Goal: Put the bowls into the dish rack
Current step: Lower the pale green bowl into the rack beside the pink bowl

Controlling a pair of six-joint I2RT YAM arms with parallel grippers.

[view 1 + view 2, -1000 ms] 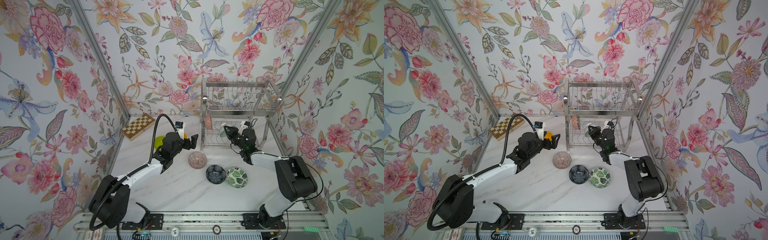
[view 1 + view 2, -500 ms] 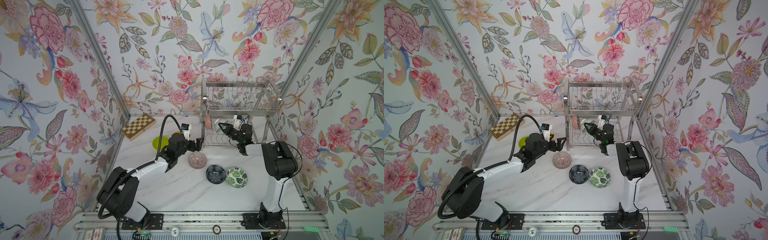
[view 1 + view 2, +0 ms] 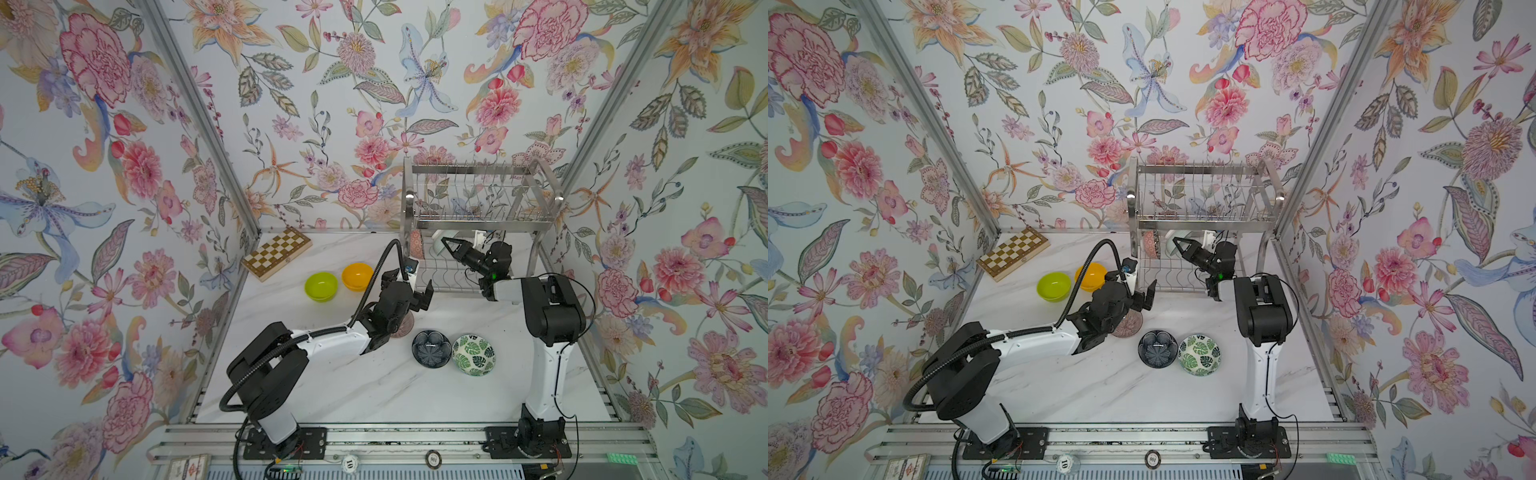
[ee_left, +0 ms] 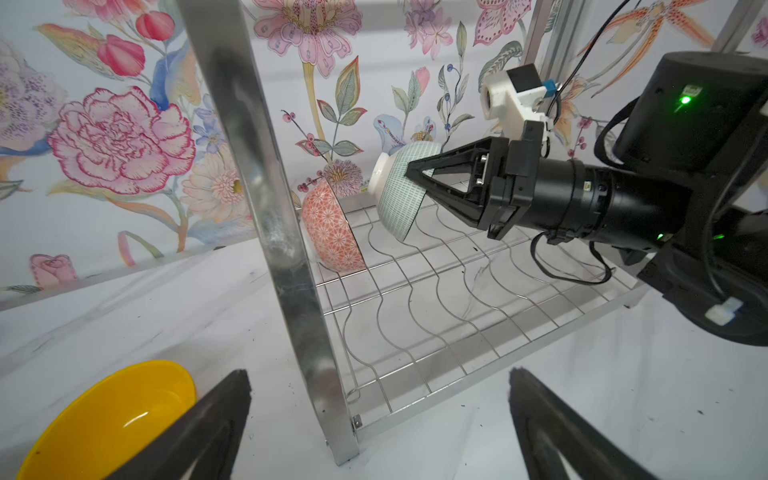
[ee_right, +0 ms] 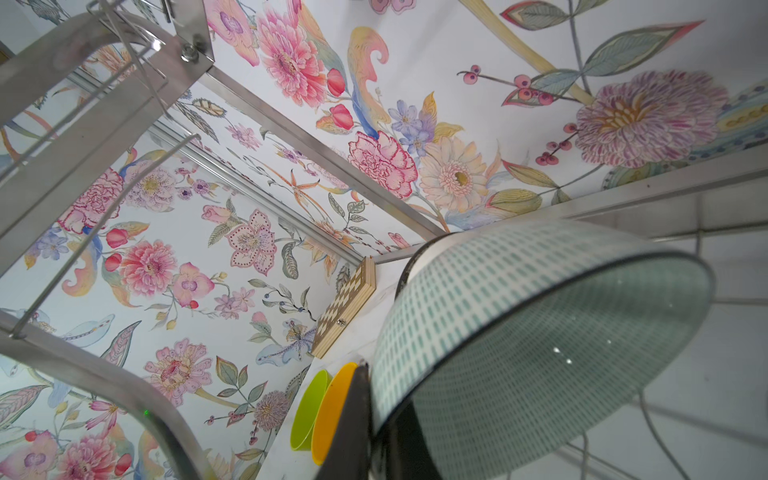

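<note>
Closest to the bases, lower middle in both top views, the navy flower bowl [image 3: 431, 348] and the white leaf bowl [image 3: 473, 354] sit side by side, right way up on the marble table [image 3: 353, 386].

Just behind them the left gripper [image 3: 409, 291] hangs above the table with its jaws spread wide and nothing between them. It points at the front left leg of the dish rack [image 3: 478, 224]. A pinkish-brown bowl [image 3: 405, 326] pokes out from under that wrist. It's mostly hidden, so I can't make out the pattern.

Left of the gripper, around mid-frame, are the lime green bowl [image 3: 321, 286] and the orange-yellow bowl [image 3: 357, 276], right next to each other and both upright.

Further back, the right gripper [image 3: 449, 245] reaches in under the rack's top shelf, pinched tight on the rim of the pale mint bowl [image 4: 399, 195]. That bowl is tipped on edge over the lower wire shelf, foot pointing at the frame's left side. Can't tell if it's actually touching the wires. Near it, at the left end of the same shelf, a pink patterned bowl [image 4: 332, 232] stands on edge in the slots. There's a gap between the two. Top shelf looks bare.

Way back in the left corner, against the wall, is the wooden chessboard [image 3: 276, 252].
</note>
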